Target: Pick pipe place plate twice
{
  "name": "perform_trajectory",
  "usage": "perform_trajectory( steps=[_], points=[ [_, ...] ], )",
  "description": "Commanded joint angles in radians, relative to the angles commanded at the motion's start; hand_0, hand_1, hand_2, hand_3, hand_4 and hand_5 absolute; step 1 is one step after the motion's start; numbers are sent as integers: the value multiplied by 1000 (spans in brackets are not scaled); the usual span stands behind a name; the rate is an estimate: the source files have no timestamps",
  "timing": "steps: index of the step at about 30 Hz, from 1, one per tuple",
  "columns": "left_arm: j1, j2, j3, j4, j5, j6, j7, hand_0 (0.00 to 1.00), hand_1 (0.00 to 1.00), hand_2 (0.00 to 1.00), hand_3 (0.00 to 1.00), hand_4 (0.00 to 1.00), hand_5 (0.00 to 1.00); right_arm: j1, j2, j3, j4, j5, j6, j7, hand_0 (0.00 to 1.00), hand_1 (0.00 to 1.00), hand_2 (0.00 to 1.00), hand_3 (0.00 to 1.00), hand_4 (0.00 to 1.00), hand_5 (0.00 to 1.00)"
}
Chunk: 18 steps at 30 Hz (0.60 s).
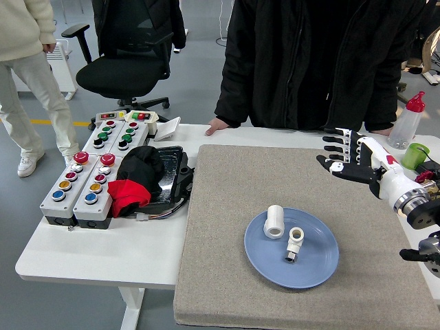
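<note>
A blue plate [309,265] lies on the grey mat [227,206]. Two white pipe fittings lie on it: a short cylinder [274,221] at the left and an elbow piece [294,243] near the middle. My right hand [338,155] is up at the mat's far right corner, well away from the plate, its fingers [334,148] spread and empty. My left arm is out of view.
A person in a black coat stands at the far side, one hand [218,126] resting on the table edge. Four button boxes [89,177] and a black tray with black and red cloth [137,180] sit left of the mat. A clear bottle [405,115] and green cup [413,154] stand at the far right.
</note>
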<state>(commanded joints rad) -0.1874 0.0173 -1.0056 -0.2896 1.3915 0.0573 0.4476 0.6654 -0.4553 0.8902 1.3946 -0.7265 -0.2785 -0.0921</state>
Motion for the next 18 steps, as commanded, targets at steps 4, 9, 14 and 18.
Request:
perform_trajectory(
  steps=[4,9,14,18],
  points=[
    [0,-2,3,-1,-4,0,0,681,686,713,645,515,998,-40,14,55,1,60,-19,31,772,725,737,765,687,409],
    [1,-4,9,-1,-13,0,-1,681,686,713,645,514,998,-61,15,75,6,78,-18,42,771,723,736,763,684,415],
    [3,-4,14,-1,-20,1,-3,680,685,713,646,513,998,-71,10,82,11,69,-18,43,773,730,746,762,695,423],
    [3,-3,15,0,-21,1,-4,681,686,713,646,513,998,-77,10,95,10,65,-8,37,796,759,803,778,692,436]
  ],
)
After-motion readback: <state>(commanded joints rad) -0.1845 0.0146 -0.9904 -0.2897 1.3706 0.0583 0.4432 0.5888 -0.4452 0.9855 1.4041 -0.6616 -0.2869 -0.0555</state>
